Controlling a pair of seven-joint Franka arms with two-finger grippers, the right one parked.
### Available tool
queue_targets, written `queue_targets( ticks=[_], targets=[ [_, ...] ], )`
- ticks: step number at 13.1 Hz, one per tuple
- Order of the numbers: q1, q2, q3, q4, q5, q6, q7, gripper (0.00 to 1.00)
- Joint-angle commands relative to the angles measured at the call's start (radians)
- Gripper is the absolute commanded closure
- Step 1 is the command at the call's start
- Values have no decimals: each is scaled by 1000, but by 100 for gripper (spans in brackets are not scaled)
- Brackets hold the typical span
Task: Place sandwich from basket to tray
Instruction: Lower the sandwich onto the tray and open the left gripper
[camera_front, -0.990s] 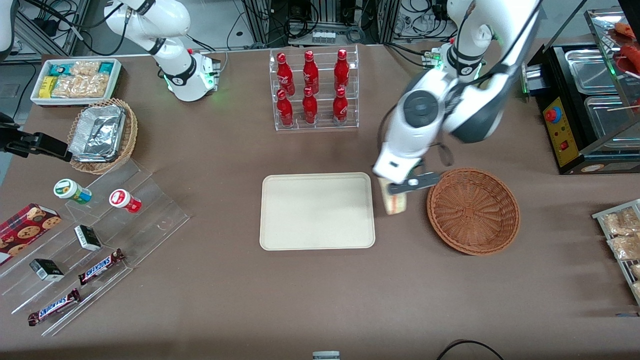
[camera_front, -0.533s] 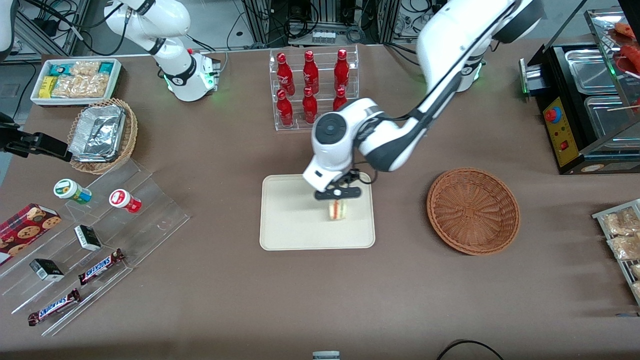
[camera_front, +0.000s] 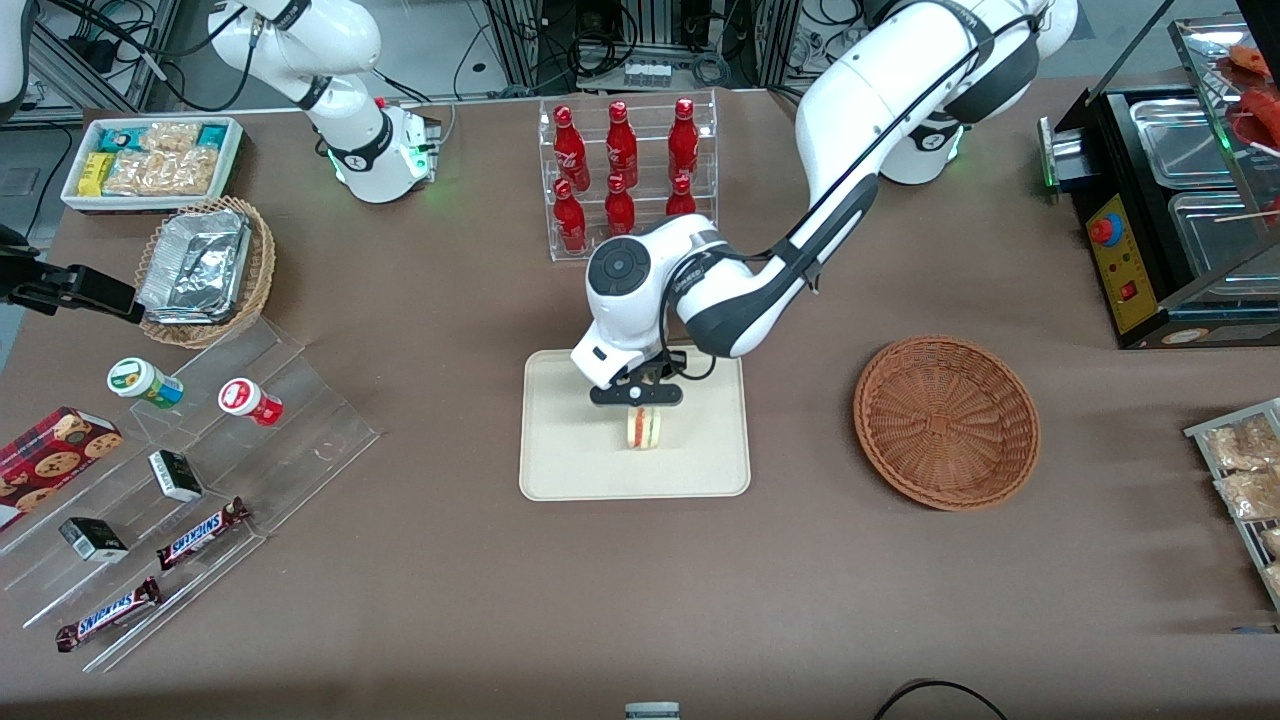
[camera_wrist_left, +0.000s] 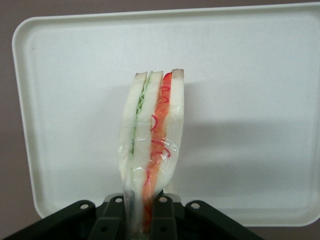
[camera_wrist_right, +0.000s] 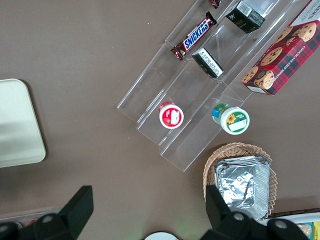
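- The surface is carrying every item; one brown surface is in view.
- The working arm is reaching over the tray, and the gripper is hanging above the tray's middle.
- One tray is lying near the centre of the surface, with one basket sitting well apart from it toward the working arm's end; the basket is showing nothing inside.
- One bottle rack is standing farther from the front camera than the tray and is holding six red bottles.
- The gripper is pinching one sandwich by its top; the sandwich is hanging over the tray.
- Whether the sandwich is touching the tray floor cannot be told.
- Step in hand, as judged: placing, the carry from the basket being done.
- Next move, as judged: lowering until the sandwich is resting on the tray, then spreading the gripper and lifting straight up so the wedge is not dragging or toppling.
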Motion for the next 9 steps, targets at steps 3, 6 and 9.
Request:
queue_targets(
  ticks=[3, 6, 9],
  targets=[
    [-49, 80, 21, 103, 25, 3, -33, 87],
    [-52, 82, 36, 101, 24, 19, -53, 57],
    [-52, 79, 42, 103, 24, 19, -52, 2]
  ],
)
